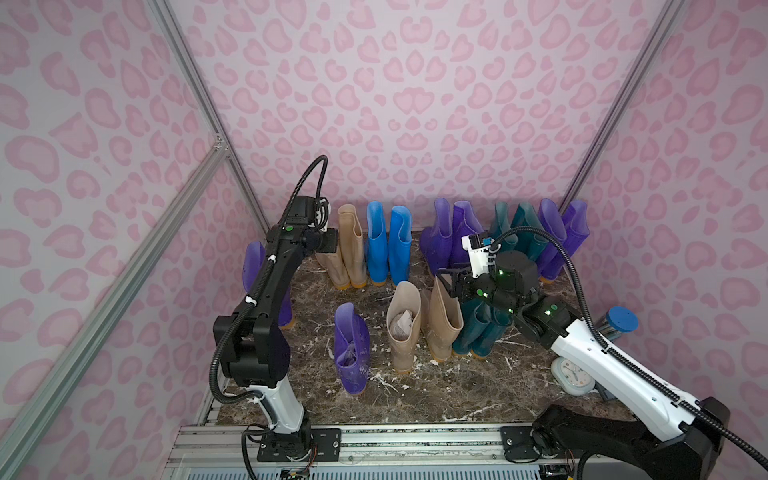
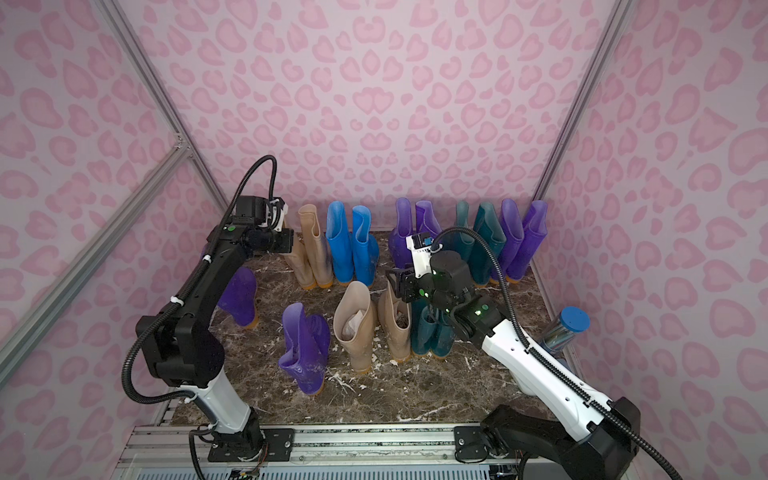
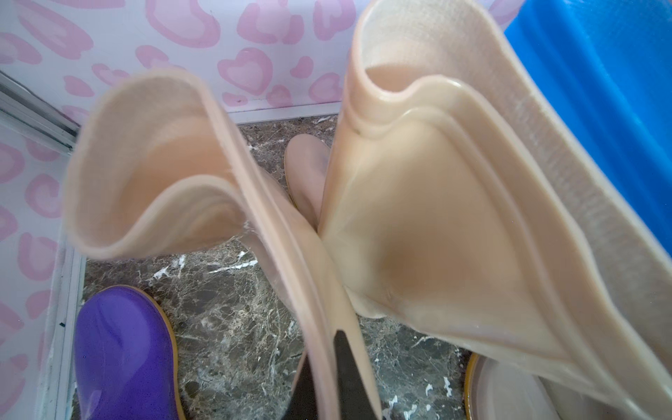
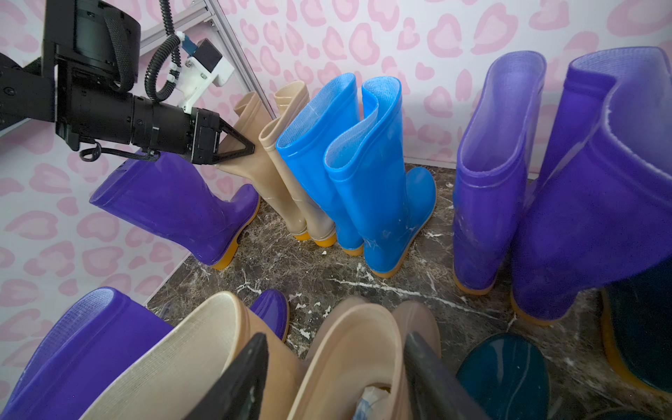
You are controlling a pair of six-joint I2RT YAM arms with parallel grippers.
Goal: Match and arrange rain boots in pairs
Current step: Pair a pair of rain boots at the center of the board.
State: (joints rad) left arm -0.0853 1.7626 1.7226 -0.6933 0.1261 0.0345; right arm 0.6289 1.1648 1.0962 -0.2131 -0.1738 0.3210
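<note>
Front beige rubber boot (image 1: 403,353): crumpled paper (image 1: 402,324) inside. Left hand (image 4: 251,148) clamps rear beige boot (image 3: 145,163); right hand (image 4: 336,340) parted. Marble tabletop (image 1: 457,390), pink-spotted walls (image 1: 415,104).

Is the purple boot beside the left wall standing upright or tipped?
Upright: the purple boot stands on its sole, toe down.

Nothing I can actually read from my seat here. The boots (image 1: 376,245) show no print or logo that I can make out. The clock (image 1: 575,376) has a dial, but its numerals are way too small. There's a dark strip of print on the white camera mount (image 2: 420,250), just a blur.
</note>
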